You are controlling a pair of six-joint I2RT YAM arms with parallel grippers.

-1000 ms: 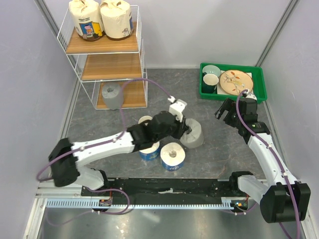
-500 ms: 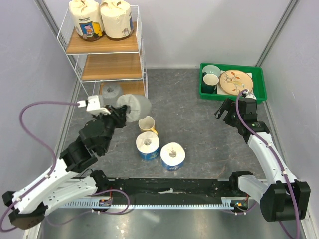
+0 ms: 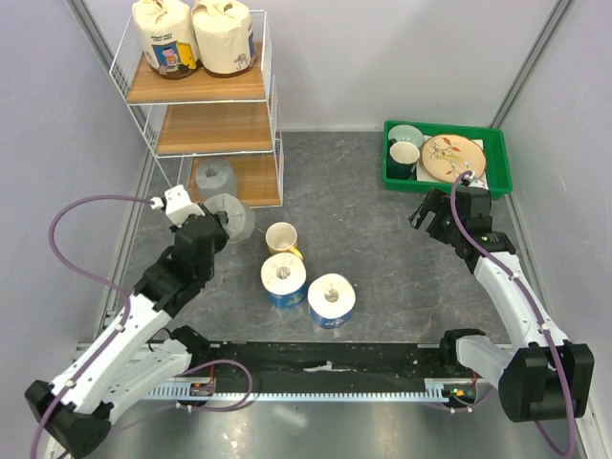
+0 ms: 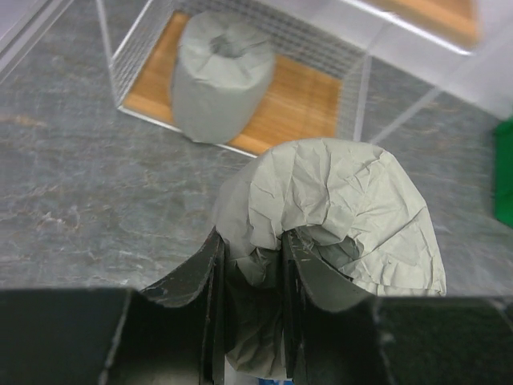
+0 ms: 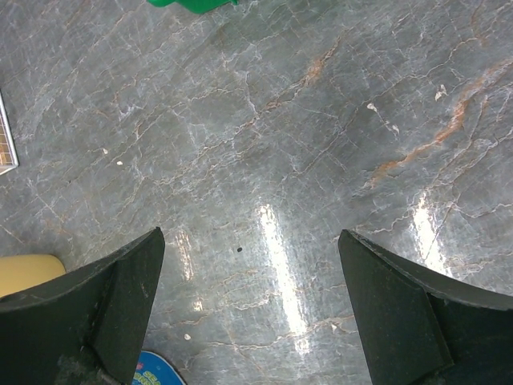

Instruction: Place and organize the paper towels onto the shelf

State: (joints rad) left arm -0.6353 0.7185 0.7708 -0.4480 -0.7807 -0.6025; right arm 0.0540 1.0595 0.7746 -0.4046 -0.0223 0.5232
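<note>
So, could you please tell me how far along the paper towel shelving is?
Done: two cream cartoon-print wrapped rolls stand on the white wire shelf's top tier, one grey wrapped roll on the bottom tier. In hand: the left gripper pinches the second grey roll near that tier. Left: two white-and-blue rolls on the table.

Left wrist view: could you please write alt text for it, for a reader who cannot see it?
The left jaws are shut on the crumpled wrapper of a grey paper towel roll, close to the shelf. A second grey roll stands upright on the shelf's wooden board.
</note>
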